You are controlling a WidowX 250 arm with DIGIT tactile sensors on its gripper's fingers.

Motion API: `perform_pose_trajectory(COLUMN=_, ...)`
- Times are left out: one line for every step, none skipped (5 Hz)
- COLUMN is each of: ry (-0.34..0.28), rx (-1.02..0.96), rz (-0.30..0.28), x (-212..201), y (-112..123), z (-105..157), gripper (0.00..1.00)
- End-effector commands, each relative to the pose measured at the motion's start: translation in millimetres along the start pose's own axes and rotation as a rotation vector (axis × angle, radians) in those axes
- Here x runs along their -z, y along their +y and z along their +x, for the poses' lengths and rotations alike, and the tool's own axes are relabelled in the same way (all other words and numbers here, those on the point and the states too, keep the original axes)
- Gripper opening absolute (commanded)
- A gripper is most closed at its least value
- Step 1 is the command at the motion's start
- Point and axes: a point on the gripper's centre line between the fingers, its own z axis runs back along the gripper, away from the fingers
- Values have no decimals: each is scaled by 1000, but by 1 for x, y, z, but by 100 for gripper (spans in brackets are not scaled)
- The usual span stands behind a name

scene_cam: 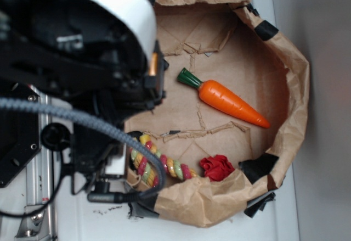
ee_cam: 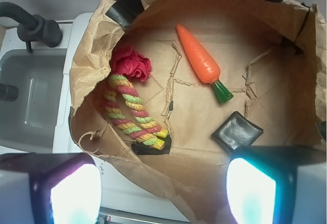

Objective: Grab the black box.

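Nearest the wrist camera, the gripper [ee_cam: 163, 188] shows its two fingers [ee_cam: 250, 191] spread wide apart, released, with nothing between them. Just beyond the right finger lies the black box [ee_cam: 237, 131], flat on the floor of the brown paper bag [ee_cam: 87, 55]. The carrot [ee_cam: 200, 60] lies just past the box, its green tip toward it, a narrow gap between them. The colourful rope [ee_cam: 130, 114] and red cloth [ee_cam: 132, 64] sit well left of the box, bare paper between. The bag's crumpled wall rises close on the box's right.
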Motion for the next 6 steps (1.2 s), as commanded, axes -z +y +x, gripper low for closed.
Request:
perform_pose_trajectory(ry=-113, rx=-238, rz=173, x=6, y=28, z=24, gripper=100)
perform_pose_trajectory(ry=-104, rx=-387, rz=202, x=33, y=45, z=46, gripper=100)
perform_pose_trajectory(ry=-43, rx=-491, rz=226, x=56, y=50, z=46, gripper=100)
perform_pose_trajectory(ry=-23, rx=-513, rz=178, x=78, y=55, z=40, gripper=100)
perform_pose_trajectory(ry=-45, rx=-528, rz=102, x=102, y=59, z=35, gripper=100)
perform_pose_trajectory(ry=-56, rx=-500, rz=81, x=125, y=57, z=27, gripper=100)
